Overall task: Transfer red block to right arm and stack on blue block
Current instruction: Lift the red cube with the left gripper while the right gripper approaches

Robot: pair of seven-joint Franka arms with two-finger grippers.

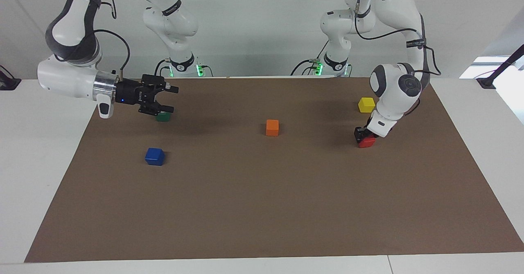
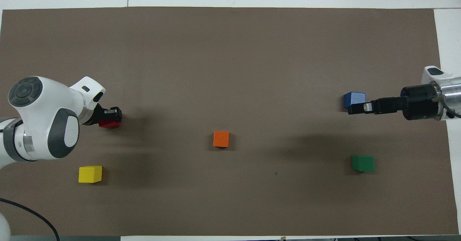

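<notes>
Facing view: left gripper (image 1: pixel 363 134) is down at the mat (image 1: pixel 262 208) on the red block (image 1: pixel 367 142), at the left arm's end of the table. Fingers straddle the block and look clamped on it, contact partly hidden by the wrist. The block looks to sit on the mat, not clearly lifted. Right gripper (image 1: pixel 168 99) hangs in the air roughly over the blue block, turned sideways, pointing toward the table middle, fingers apart, nothing between them. Blue block (image 1: pixel 154 156) sits at the right arm's end, farther from the robots than the green block, well apart from the red one. Orange block (image 1: pixel 272 127) lies between the two ends. Yellow block (image 1: pixel 366 104) is near the left gripper, nearer the robots than the red block.

Overhead view: left gripper (image 2: pixel 112 115) covers part of the red block (image 2: pixel 110 124), only its nearer edge shows. Right gripper (image 2: pixel 356 107) overlaps the blue block (image 2: pixel 354 98) here, but it is raised, so no contact. Orange block (image 2: pixel 221 139) is mid-mat.

Key relation: the red block lies about half a table length from the right gripper, so the handover likely happens over the middle, above the orange block. Only the left arm is within reach of it now.
</notes>
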